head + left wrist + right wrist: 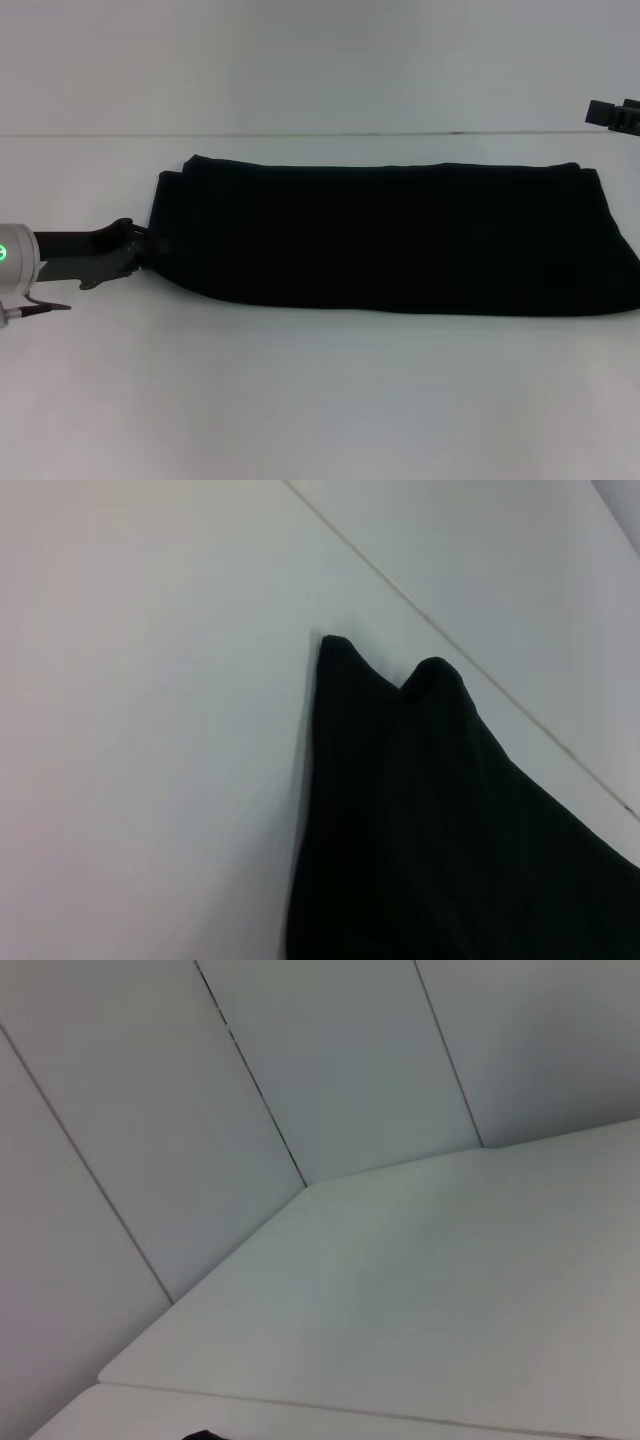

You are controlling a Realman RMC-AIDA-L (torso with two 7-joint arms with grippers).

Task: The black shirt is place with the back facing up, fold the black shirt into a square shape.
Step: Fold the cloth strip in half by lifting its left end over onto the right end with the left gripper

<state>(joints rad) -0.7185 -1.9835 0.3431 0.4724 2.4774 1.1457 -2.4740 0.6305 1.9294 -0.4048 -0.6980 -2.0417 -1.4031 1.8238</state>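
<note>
The black shirt (390, 238) lies across the white table (300, 400) as a long, flat band running left to right, folded lengthwise so its far edge is nearly straight and its near edge sags a little toward the right. It sits in the middle of the table's depth, with its right end reaching the edge of the head view. No lettering shows on the side that faces up.

The left gripper (143, 246) is down at table level at the shirt's left end, reaching in from the left. Its tips meet the near-left corner of the cloth, dark against dark, so I cannot tell whether they are spread or pinching the fabric. From that arm's wrist, the shirt (440, 830) shows two soft rounded corners standing up slightly from the table (150, 730).

The right gripper (612, 112) is held well up and far on the right, apart from the shirt; only a bit of it is visible. Its wrist looks over bare table (420, 1300) and pale wall panels (330, 1060).
</note>
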